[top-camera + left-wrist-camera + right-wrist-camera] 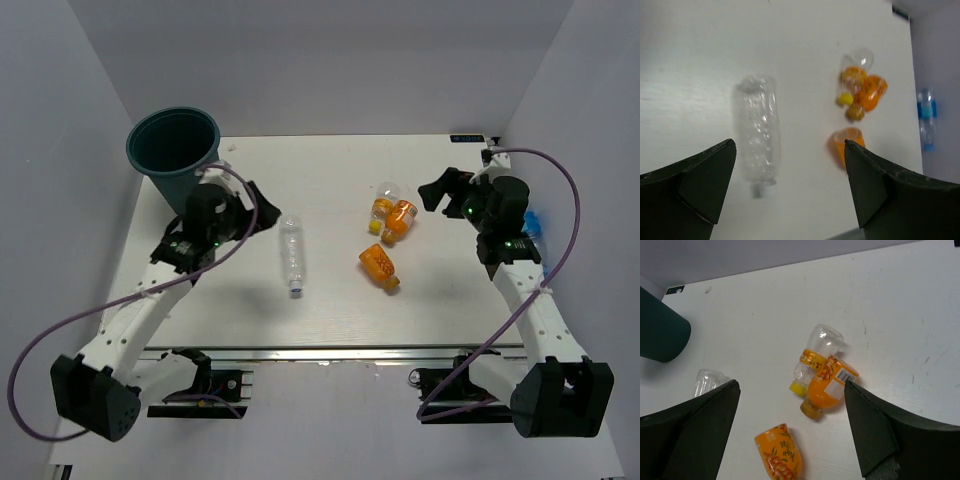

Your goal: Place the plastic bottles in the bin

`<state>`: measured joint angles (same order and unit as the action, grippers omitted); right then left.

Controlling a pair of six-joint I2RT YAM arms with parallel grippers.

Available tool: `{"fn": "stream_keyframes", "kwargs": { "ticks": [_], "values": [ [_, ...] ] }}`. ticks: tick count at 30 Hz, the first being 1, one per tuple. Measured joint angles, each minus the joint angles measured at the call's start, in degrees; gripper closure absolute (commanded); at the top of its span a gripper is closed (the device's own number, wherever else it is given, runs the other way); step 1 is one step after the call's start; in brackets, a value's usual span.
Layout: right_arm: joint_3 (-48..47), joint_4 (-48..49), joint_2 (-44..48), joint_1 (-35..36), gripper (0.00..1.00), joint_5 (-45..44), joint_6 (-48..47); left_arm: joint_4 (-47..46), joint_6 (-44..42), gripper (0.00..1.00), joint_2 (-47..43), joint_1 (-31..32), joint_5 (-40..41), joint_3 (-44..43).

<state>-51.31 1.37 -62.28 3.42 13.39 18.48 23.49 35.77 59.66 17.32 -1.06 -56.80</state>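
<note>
The dark teal bin (172,150) stands at the far left and also shows in the right wrist view (660,330). A slim clear bottle (291,256) lies on the table just right of my open, empty left gripper (264,210); it is below the jaws in the left wrist view (757,130). Three stubby bottles, two orange and one clear with an orange band, lie mid-table: two touching (385,205) (400,221) and one apart nearer me (379,266). My right gripper (438,192) is open and empty, right of them. A blue-label bottle (531,222) lies at the right wall, partly hidden by the right arm.
White walls close in the table on the left, the far side and the right. The bin stands right behind the left arm's wrist. In the right wrist view the pair of bottles (826,375) and the single one (781,454) lie between the open jaws.
</note>
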Motion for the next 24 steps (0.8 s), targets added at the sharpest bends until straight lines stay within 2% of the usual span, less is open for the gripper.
{"fn": "stream_keyframes", "kwargs": {
  "ticks": [3,10,16,21,23,24],
  "values": [
    [3.0,-0.1,2.3,0.0,0.11,-0.5,0.0,-0.1,1.0,0.02,5.0,7.1,1.5,1.7],
    [9.4,3.7,7.8,0.0,0.11,-2.3,-0.7,-2.2,1.7,0.02,23.3,15.0,7.3,2.1],
    [10.2,4.6,8.4,0.0,0.11,-4.6,-1.1,-2.3,1.1,0.02,36.5,17.2,9.5,-0.5],
    [10.4,4.6,8.9,0.0,0.11,-7.3,-1.2,-2.1,1.2,0.02,40.0,17.2,12.9,-2.7],
    [10.5,4.6,8.9,0.0,0.11,-7.8,-1.2,-2.1,1.4,0.09,40.2,17.2,13.3,-2.7],
    [10.6,4.6,8.9,0.0,0.11,-8.0,-1.2,-2.1,1.5,0.16,40.3,17.3,13.5,-2.7]
  ]
}}
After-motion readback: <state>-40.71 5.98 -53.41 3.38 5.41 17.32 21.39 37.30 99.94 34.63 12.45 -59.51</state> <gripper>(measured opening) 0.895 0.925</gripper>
